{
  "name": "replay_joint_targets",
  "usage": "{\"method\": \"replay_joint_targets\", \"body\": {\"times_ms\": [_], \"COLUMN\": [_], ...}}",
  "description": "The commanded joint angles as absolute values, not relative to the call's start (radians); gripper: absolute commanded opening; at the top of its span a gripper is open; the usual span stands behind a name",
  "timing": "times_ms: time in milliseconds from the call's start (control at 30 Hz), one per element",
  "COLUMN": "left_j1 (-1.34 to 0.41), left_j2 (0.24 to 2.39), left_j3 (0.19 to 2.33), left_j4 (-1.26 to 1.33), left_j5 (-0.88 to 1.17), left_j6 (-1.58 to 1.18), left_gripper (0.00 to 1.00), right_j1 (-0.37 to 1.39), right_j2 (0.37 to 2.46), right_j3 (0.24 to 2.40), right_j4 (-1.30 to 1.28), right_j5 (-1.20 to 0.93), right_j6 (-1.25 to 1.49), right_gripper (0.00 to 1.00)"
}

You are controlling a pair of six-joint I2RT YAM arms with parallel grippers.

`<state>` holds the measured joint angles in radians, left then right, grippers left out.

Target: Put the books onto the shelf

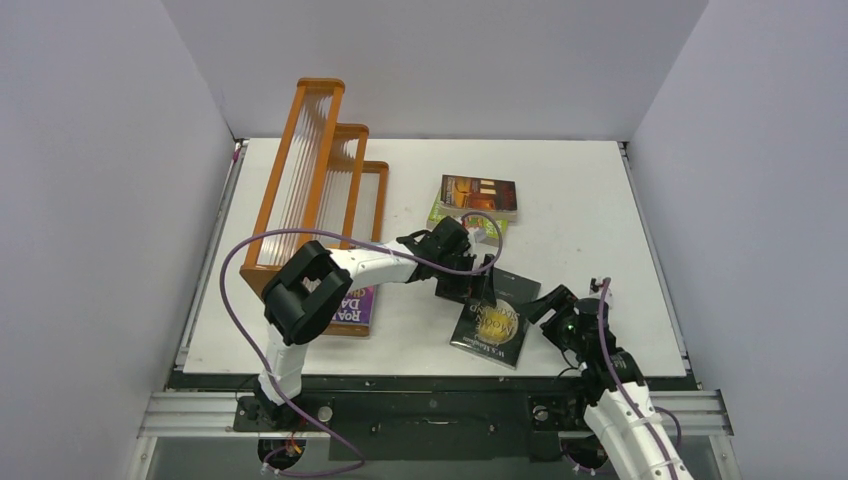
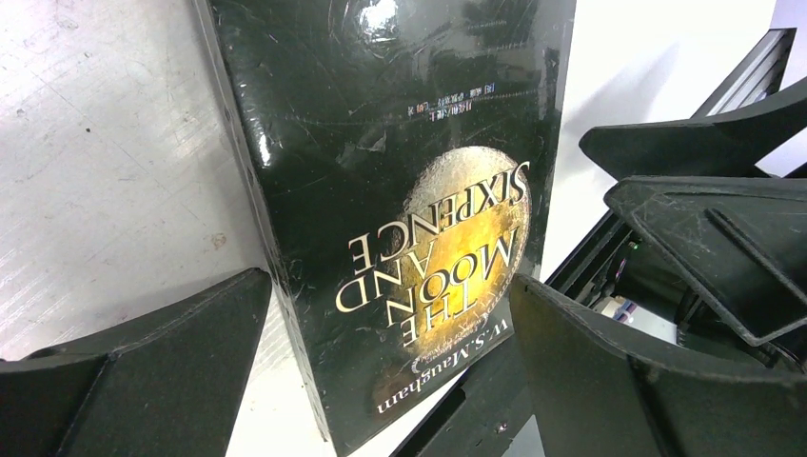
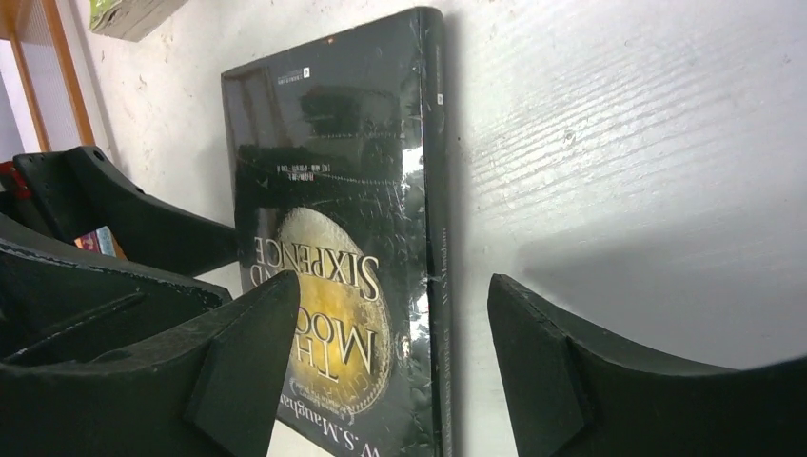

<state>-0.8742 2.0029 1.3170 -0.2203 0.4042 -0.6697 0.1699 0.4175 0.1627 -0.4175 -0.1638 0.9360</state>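
The black book with the gold emblem [image 1: 493,322] lies flat near the table's front. My left gripper [image 1: 470,283] hovers over its far end, open, and the cover [image 2: 419,190] fills the space between the spread fingers [image 2: 152,371]. At the book's right edge, my right gripper [image 1: 543,305] is also open, with the spine [image 3: 433,238] between its fingers [image 3: 571,371] and touching neither. A dark brown-orange book [image 1: 478,193] rests on a green one [image 1: 438,214] at the back. The Roald Dahl book [image 1: 356,308] lies partly under my left arm. The orange shelf [image 1: 318,180] stands at back left.
Grey walls close in the white table [image 1: 580,230] on three sides. A purple cable [image 1: 235,300] loops off the left arm over the front left area. A dark rail [image 1: 430,380] runs along the near edge. The two grippers sit close together over the black book.
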Motion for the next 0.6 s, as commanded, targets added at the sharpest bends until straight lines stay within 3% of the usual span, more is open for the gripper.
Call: {"method": "replay_joint_targets", "body": {"times_ms": [0,267,567], "left_j1": [-0.871,-0.882,-0.892], "left_j2": [1.956,1.984,1.989], "left_j3": [1.305,1.318,1.333], "left_j4": [-0.218,-0.216,-0.238], "left_j5": [0.413,0.419,0.401], "left_j6": [-0.666,-0.675,-0.664], "left_gripper": [0.97,0.97,0.97], "right_j1": [0.183,0.195,0.198], "right_j2": [0.392,0.508,0.529], "right_j3": [0.136,-0.004,-0.076], "right_j4": [-0.464,-0.130,0.246], "right_j5": [-0.189,-0.417,-0.522], "right_j6": [0.947,1.093,1.317], "right_gripper": [0.68,0.67,0.63]}}
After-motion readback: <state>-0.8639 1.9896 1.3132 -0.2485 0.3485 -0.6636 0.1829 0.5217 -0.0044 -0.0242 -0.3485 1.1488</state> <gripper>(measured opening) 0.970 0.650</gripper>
